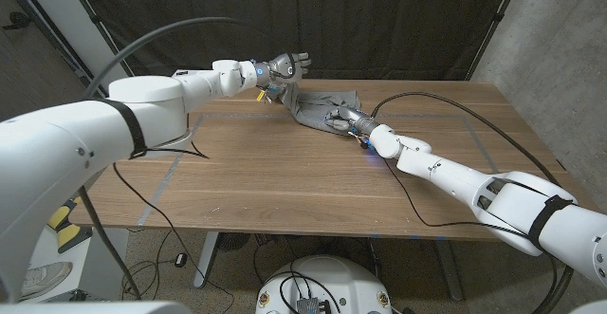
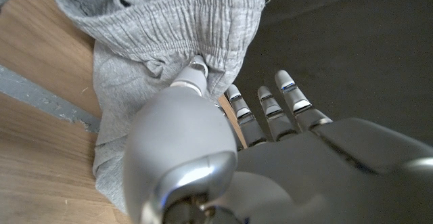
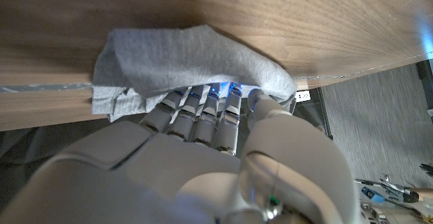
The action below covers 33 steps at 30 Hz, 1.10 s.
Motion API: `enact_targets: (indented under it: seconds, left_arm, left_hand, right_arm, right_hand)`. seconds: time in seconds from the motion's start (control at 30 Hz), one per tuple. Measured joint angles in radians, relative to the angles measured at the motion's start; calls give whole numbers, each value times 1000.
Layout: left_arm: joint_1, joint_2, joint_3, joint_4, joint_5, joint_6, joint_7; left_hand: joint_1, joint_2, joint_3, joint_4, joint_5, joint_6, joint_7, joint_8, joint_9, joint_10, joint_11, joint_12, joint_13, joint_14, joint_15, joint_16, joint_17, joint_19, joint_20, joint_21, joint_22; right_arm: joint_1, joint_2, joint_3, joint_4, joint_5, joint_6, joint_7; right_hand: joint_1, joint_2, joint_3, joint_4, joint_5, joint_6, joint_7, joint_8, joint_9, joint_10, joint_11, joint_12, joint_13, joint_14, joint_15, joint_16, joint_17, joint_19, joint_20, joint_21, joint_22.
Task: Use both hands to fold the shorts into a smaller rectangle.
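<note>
Left hand (image 1: 283,71) is raised above the far side of the wooden table (image 1: 285,176), thumb pressing the gathered waistband of the grey shorts (image 1: 318,105) while its other fingers (image 2: 284,99) stand spread; the cloth hangs from it down to the tabletop. Right hand (image 1: 343,120) lies just beside, fingers tucked under a fold of the shorts, the hand half open

Both hands (image 1: 285,70) (image 1: 342,119) forward, fingers (image 2: 292,92) extended.
</note>
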<state>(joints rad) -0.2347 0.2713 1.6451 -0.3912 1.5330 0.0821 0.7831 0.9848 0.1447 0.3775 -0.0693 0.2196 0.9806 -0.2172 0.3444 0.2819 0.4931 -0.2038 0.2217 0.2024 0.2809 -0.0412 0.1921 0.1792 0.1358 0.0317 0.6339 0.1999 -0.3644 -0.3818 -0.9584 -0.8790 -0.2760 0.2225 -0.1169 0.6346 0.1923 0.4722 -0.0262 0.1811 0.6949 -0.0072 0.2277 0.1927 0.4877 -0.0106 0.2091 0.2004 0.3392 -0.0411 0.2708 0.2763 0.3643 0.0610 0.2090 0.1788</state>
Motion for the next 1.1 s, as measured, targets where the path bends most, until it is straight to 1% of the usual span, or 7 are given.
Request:
enact_targets:
  seconds: [0.2, 0.5, 0.53, 0.8, 0.97, 1.0, 1.1]
  left_arm:
    - [-11, -33, 3, 22, 14, -13, -29]
    - [-15, -39, -15, 3, 69, -38, -83]
    - [-15, -49, -39, -8, 78, -42, -93]
    - [-5, -74, -98, -18, 150, -65, -150]
    - [2, -85, -125, -20, 195, -80, -168]
    - [8, -96, -150, -21, 204, -83, -170]
    - [15, -107, -172, -22, 227, -90, -169]
  left_hand:
    - [0, 0, -5, 3, 8, 2, -8, 4, -2, 0, 0, 0, 0, 0, 0, 0, 0, 0, 0, 0, 0]
    - [0, 0, -5, 3, 8, 2, -8, 5, -1, 5, -5, 0, 5, 0, 0, 0, 0, 4, -4, 6, 0]
    - [0, 0, -5, 3, 8, 3, -8, 5, -1, 5, -5, 0, 5, 0, 0, 0, 0, 4, -4, 6, 0]
    - [0, 0, -5, 2, 8, 5, -6, 4, -1, 5, -5, 0, 5, 0, 0, 0, 0, 4, -4, 6, 0]
    - [0, 0, -8, 0, 8, 5, -6, 4, -1, 9, -2, 0, 5, 0, 0, 0, 0, 4, -4, 6, 0]
    - [0, 0, -8, 0, 8, 5, -6, 4, -1, 9, -2, 0, 5, 0, 0, 0, 0, 4, -4, 6, 0]
    - [0, 0, -8, 0, 13, 5, -6, 4, -1, 9, -2, 0, 5, 0, 0, 0, 0, 4, -4, 10, 0]
  right_arm:
    - [2, 1, 0, 7, 1, 5, 2]
    - [10, 8, -3, 30, 4, 10, 3]
    - [13, 10, -4, 37, 5, 18, 5]
    - [22, 20, -7, 65, 9, 31, 5]
    - [28, 26, -10, 80, 12, 38, 4]
    - [28, 26, -11, 83, 13, 42, 4]
    - [29, 27, -11, 85, 15, 44, 2]
  right_hand:
    - [0, 0, 0, 0, 0, 0, 0, 0, 0, 0, 0, 0, 0, 0, 0, 0, 3, 0, 0, 0, 0]
    - [0, 0, 0, 0, 0, 0, 0, 0, 0, 0, 0, 0, 0, 0, 0, 0, 4, 0, 0, 4, 0]
    - [0, 0, 0, 0, 0, 0, 0, 0, 0, 0, 0, 0, 0, 0, 0, 0, 5, 0, 0, 4, 0]
    - [0, 0, 2, -2, 0, 0, 0, 0, 0, 0, 0, -6, 0, 0, 0, 0, 5, 0, 0, 10, 4]
    - [0, 0, 4, -4, 0, 0, 0, 0, 0, 0, 0, -6, 0, 0, 0, 2, 5, 0, 0, 10, 5]
    - [0, 0, 4, -4, 0, 0, 0, 0, 0, 0, 0, -6, 0, 0, 0, 6, 5, 0, 0, 10, 5]
    - [0, 0, 4, -4, 0, 0, 0, 0, 0, 0, 0, -6, 0, 0, 0, 8, 5, 0, 0, 10, 5]
